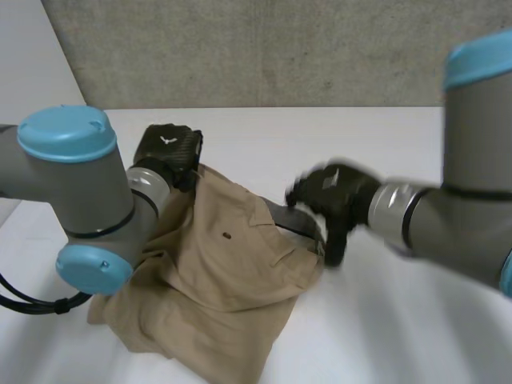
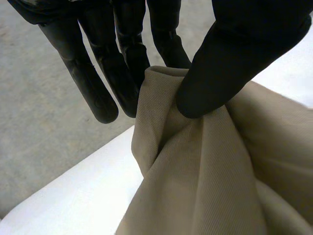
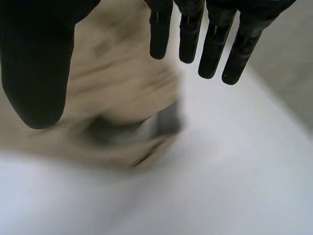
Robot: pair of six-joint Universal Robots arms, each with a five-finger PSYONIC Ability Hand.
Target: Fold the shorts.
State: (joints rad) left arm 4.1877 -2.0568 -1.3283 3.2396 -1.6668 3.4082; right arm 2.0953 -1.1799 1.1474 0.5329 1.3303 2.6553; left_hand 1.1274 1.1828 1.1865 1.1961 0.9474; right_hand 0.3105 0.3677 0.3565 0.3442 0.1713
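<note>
Tan shorts (image 1: 216, 280) lie rumpled on the white table (image 1: 384, 320), partly doubled over, with a dark inner band showing at their right edge. My left hand (image 1: 170, 152) holds their far left corner lifted; in the left wrist view its thumb (image 2: 230, 63) pinches a fold of the tan cloth (image 2: 205, 181) against the fingers (image 2: 122, 73). My right hand (image 1: 332, 196) hovers just above the right edge of the shorts. In the right wrist view its fingers (image 3: 215, 44) hang straight and spread over the cloth (image 3: 112, 112), holding nothing.
A grey wall (image 1: 280, 48) rises behind the table's far edge. Bare tabletop lies to the right of and beyond the shorts. My left arm's elbow (image 1: 76, 192) hangs over the near left part of the cloth.
</note>
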